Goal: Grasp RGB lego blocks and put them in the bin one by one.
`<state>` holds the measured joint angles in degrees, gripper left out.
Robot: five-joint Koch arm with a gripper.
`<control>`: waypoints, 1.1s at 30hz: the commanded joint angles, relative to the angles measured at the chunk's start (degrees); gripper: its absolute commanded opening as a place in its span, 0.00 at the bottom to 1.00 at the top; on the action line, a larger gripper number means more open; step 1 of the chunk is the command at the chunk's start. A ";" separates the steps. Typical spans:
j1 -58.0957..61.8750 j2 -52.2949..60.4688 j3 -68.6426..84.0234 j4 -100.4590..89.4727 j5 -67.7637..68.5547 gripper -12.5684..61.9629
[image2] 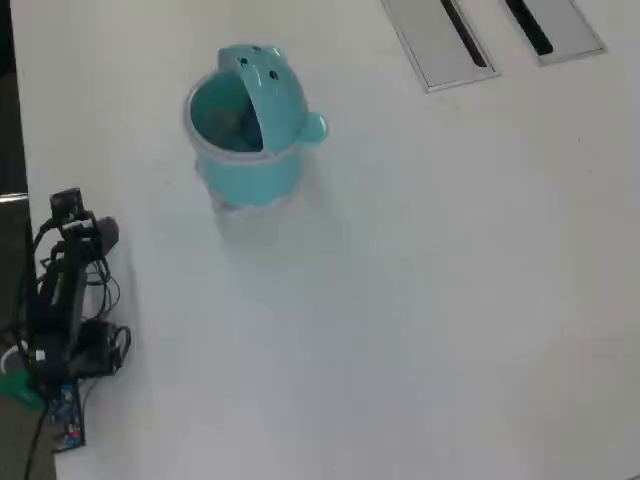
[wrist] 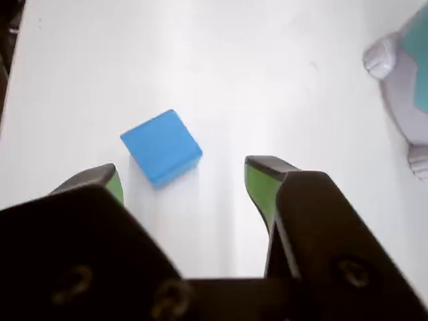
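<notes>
- Gripper (wrist: 180, 175): we see its jaws partly open, empty.
- Blue block (wrist: 162, 147): on the white table (wrist: 267, 80), just ahead of the tips, nearer the left one.
- Bin (image2: 245, 135): we see it upright with its lid flipped open, overhead view.

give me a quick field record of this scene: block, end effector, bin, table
block: one blue block on the white table, wrist view only
end effector: end effector open, above the table, block just ahead of the gap, nearer the left finger
bin: light-teal bin upright, lid flipped open; contents unclear
other: grey slotted panels at the overhead view's top right
red and green blocks: not visible
</notes>
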<state>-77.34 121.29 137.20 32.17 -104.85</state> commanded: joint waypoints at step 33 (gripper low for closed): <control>-3.34 -21.27 -5.89 -18.54 -3.43 0.60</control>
<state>-80.68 100.20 135.79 16.96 -108.11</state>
